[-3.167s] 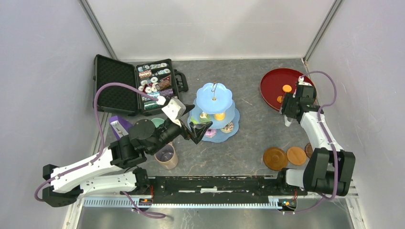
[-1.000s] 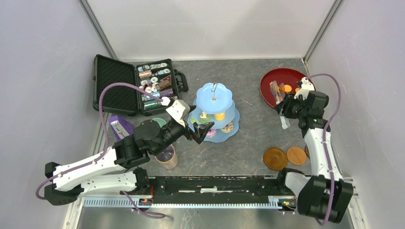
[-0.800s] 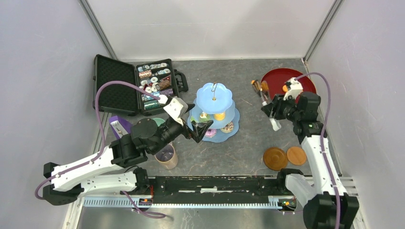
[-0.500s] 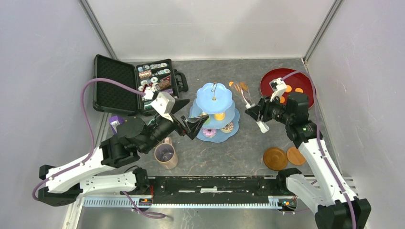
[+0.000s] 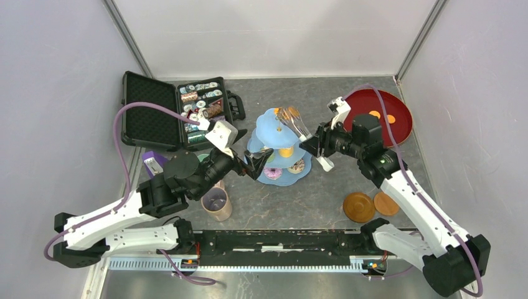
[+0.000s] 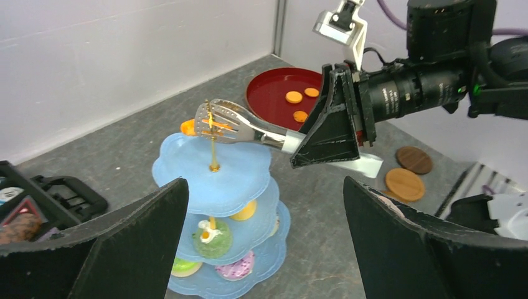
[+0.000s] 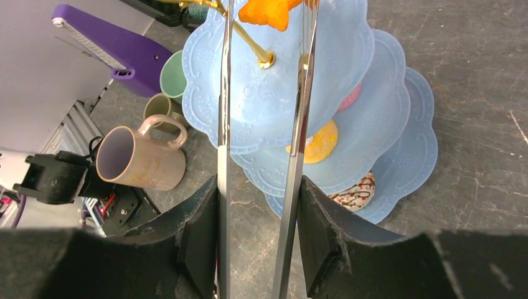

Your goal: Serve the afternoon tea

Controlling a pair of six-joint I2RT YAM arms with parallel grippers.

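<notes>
Black case [image 5: 152, 118], far left: lid open, small tins [image 5: 200, 107] in its right half.

Left tool [image 5: 256, 163]: jaws spread wide, holding nothing, just beside the left edge of the cake stand [image 5: 269, 131].

Tan mug [image 5: 216, 204]: upright, near the left arm.

Cake stand, centre of the surface [image 5: 336, 187]: 3 tiers. Green cake [image 6: 212, 240] and yellow cake [image 5: 286, 151] on the middle tier. Pink donut [image 5: 273, 173] and chocolate donut [image 5: 297, 166] on the bottom tier.

Right tool [image 5: 316, 144]: part closed on the handles of metal tongs [image 5: 297, 126]. The tong tips pinch 1 orange biscuit [image 7: 271, 11] above the top tier, by the gold post [image 7: 249, 43]. Contact with the tier cannot be told.

Red tray [image 5: 398, 106]: top view shows 2 loose biscuits [image 5: 375, 114]; left wrist view shows 3.

2 brown coasters [image 5: 359, 207] lie near the right arm's base.

Only the right wrist view clearly shows the green cup [image 7: 176, 75] and olive cup [image 7: 159, 107], beside the mug.
</notes>
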